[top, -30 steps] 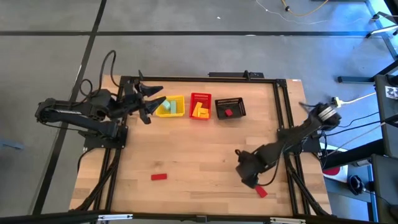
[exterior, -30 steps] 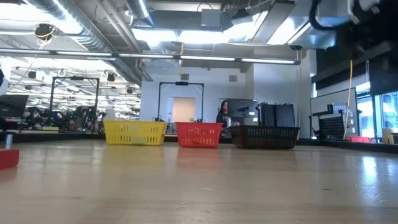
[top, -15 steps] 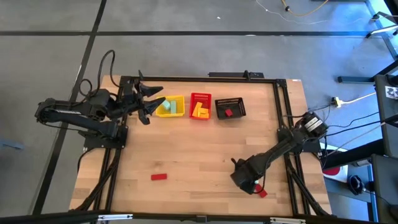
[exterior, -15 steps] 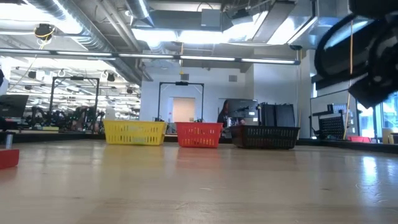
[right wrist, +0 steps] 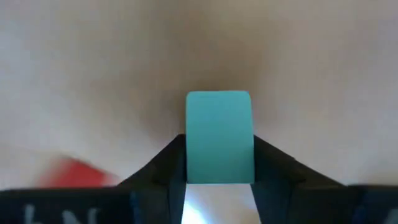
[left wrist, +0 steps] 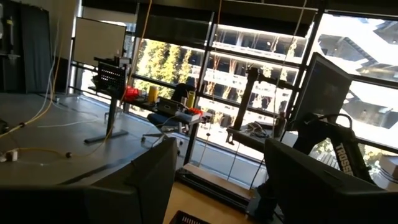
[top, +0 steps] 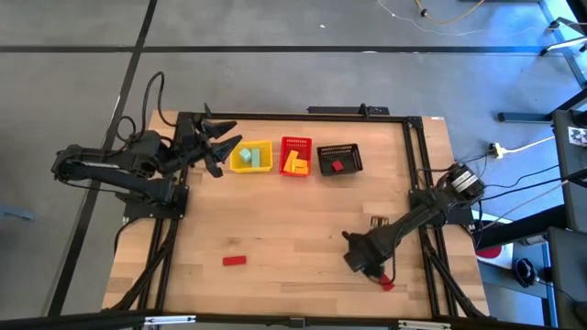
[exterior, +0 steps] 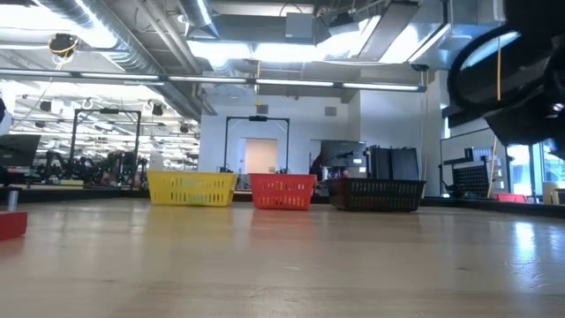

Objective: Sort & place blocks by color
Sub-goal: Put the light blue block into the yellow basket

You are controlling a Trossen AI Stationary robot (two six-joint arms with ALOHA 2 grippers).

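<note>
Note the right gripper (top: pixel 365 259), lower right of the high view, clamped on a teal block (right wrist: pixel 219 137). A red block (top: pixel 386 284) lies beside it; another red block (top: pixel 235 260) sits lower left. Farther up, three baskets (top: pixel 295 157) already hold blocks. The left gripper (top: pixel 220 147) hangs spread beside them. You have three blocks left to place.

A light wooden table (top: pixel 293 215) carries three mesh baskets in a row near its far edge: yellow basket (top: pixel 252 156), red basket (top: pixel 295 157), black basket (top: pixel 339 159). One red block (top: pixel 235 260) lies toward the near-left corner, another red block (top: pixel 386 284) near the near-right corner.
</note>
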